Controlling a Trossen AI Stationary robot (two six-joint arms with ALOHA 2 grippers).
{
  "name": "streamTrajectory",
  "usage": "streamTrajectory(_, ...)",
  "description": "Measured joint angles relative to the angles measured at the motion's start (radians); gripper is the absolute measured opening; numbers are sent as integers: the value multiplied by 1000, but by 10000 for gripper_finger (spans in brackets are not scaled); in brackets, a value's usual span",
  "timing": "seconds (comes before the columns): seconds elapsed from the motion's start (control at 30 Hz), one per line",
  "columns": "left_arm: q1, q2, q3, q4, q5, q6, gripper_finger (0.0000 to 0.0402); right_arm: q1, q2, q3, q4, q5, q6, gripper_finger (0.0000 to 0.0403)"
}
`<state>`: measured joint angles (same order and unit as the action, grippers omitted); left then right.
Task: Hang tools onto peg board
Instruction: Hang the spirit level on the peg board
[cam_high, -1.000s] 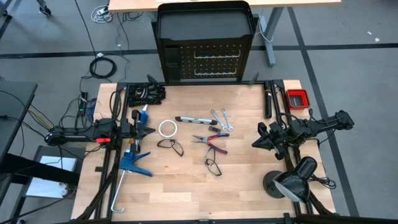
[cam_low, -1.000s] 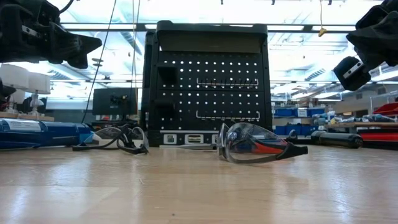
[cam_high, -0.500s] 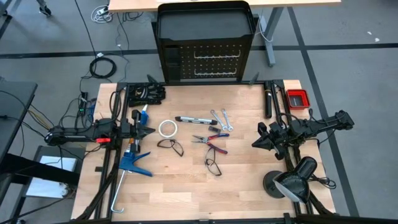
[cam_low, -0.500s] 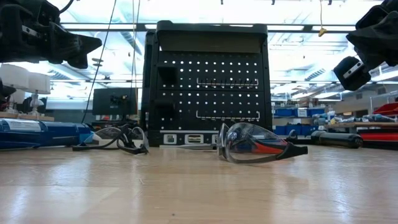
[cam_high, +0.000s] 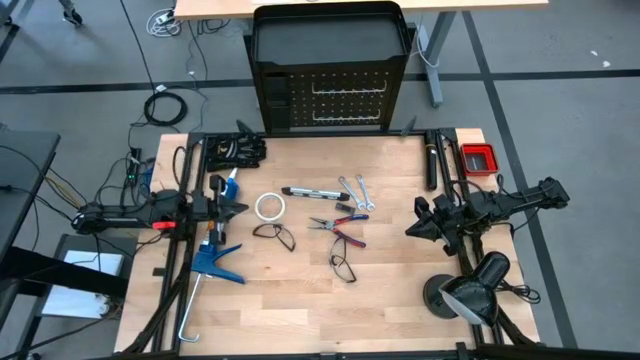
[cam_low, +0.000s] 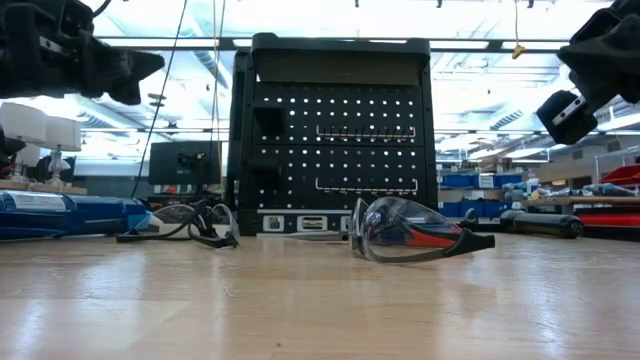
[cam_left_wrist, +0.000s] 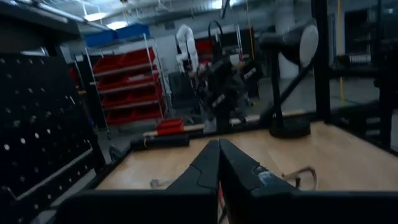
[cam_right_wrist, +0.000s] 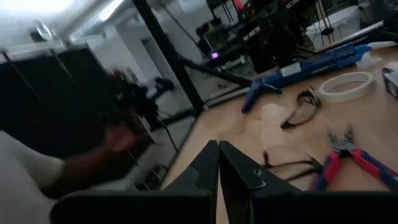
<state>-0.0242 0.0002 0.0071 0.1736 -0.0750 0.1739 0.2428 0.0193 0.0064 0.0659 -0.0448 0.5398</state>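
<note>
The black peg board (cam_high: 330, 75) stands upright at the table's far edge. The tools lie flat on the wooden table, in its middle: two silver wrenches (cam_high: 355, 192), a slim black-and-silver bar (cam_high: 310, 191), red-and-blue-handled pliers (cam_high: 340, 228), and two pairs of black-framed glasses (cam_high: 275, 236) (cam_high: 343, 267). My left gripper (cam_high: 243, 209) hangs shut above the table's left side, pointing toward the tools. My right gripper (cam_high: 410, 230) hangs shut above the right side, pointing toward them as well. Neither touches anything.
A big blue caulking gun (cam_high: 212, 262) lies along the left side, with a white tape roll (cam_high: 268, 207) beside it. A desk lamp (cam_high: 465, 290) stands at the near right, a red box (cam_high: 477, 157) at the far right. The table's near middle is bare wood.
</note>
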Motion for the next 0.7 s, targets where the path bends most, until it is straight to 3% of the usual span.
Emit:
streamTrajectory(0.3,0,0,0,142,-18,-98,12,-6,0,0,32,11,-53,22)
streamTrajectory(0.7,0,0,0,266,-31,-128,12,-35,0,0,97,138,-312,23)
